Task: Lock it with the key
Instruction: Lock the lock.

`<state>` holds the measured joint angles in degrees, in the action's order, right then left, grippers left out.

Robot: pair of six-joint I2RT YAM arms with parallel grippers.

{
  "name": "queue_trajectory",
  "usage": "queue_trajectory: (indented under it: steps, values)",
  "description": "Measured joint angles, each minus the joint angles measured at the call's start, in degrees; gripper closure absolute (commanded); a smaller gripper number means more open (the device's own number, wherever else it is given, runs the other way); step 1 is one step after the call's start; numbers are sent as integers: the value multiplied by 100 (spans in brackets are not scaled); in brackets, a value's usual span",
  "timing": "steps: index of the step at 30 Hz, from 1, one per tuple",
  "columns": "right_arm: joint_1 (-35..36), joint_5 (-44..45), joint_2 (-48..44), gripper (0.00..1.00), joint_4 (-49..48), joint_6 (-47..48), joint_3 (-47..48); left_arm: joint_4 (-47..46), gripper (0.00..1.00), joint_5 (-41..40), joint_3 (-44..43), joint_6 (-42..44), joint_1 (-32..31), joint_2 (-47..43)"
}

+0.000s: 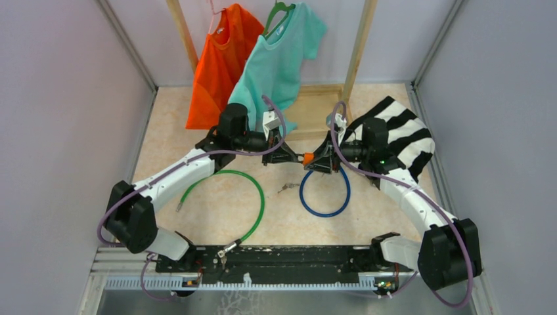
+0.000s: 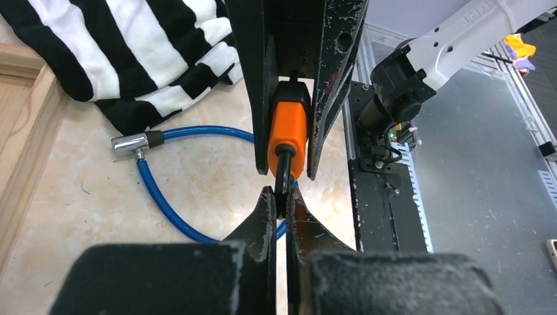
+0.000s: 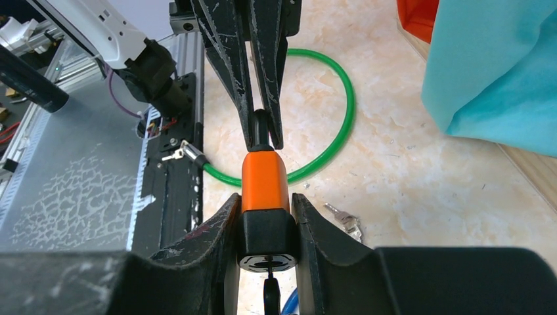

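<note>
Top view: above the beige marbled worktop (image 1: 217,216), the left hand (image 1: 293,157) and right hand (image 1: 314,159) meet tip to tip at the orange-and-black plastic lock body (image 1: 307,158), lifted over the blue cable loop (image 1: 325,211).

Left wrist view: the left hand is pinched shut on the black shackle, which sticks out of the lock's orange end.

Right wrist view: the right hand, partly open, clamps the lock's black end.

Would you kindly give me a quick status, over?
Left hand shut on shackle. Right hand holding orange lock. Cable's metal tip loose on table. Nothing blocking.
</note>
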<state>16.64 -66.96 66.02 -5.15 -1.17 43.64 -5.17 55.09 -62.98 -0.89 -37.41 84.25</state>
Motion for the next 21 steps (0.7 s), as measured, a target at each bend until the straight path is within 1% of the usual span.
queue_trajectory:
  steps: [4, 21]
  values:
    - [0, 2, 15, 100, 9, -103, 0, -94, 100, -2, 35, -101, 0, 2]
    - [22, 195, 52, 100, 184, -28, 0, -107, 100, 2, -26, -120, -33, 234]
